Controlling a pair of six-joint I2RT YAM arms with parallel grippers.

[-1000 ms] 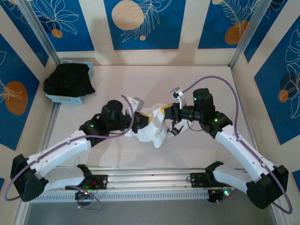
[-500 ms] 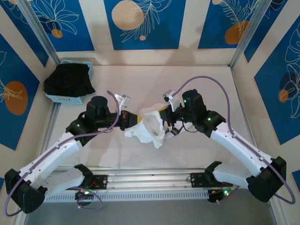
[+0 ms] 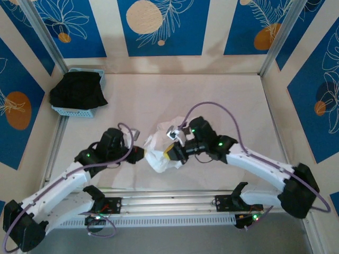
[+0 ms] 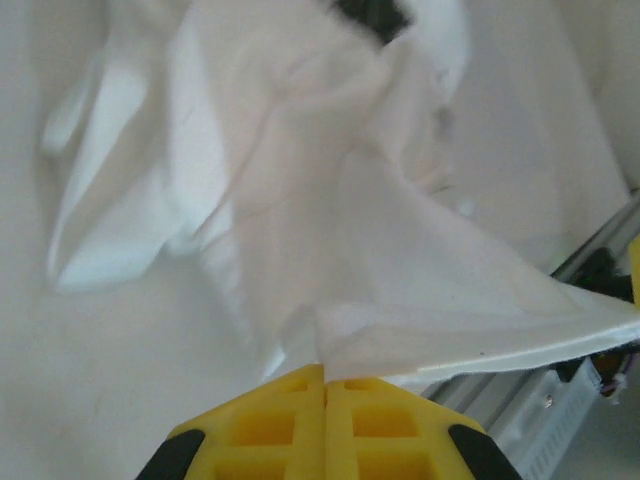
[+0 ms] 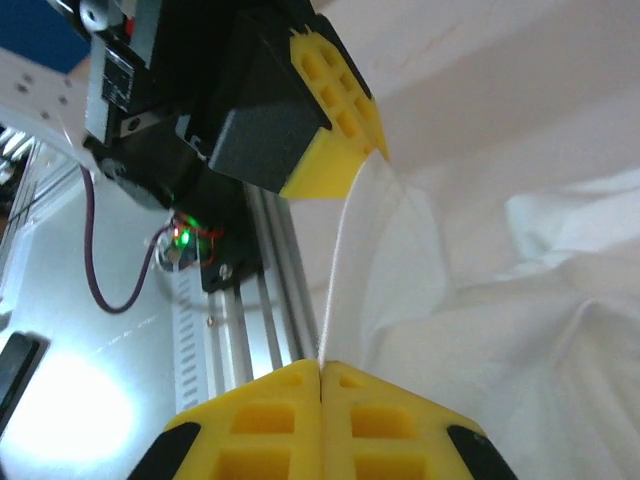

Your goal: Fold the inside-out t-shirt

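Between both pincers, t-shirt sits bunched on desk, close to arm bases. Left pincer clamps a cloth edge; right pincer clamps another, cloth hanging loose between. Step: spreading. Next: pull apart, lay flat. Front rail crowds them; basket, black garment well apart.
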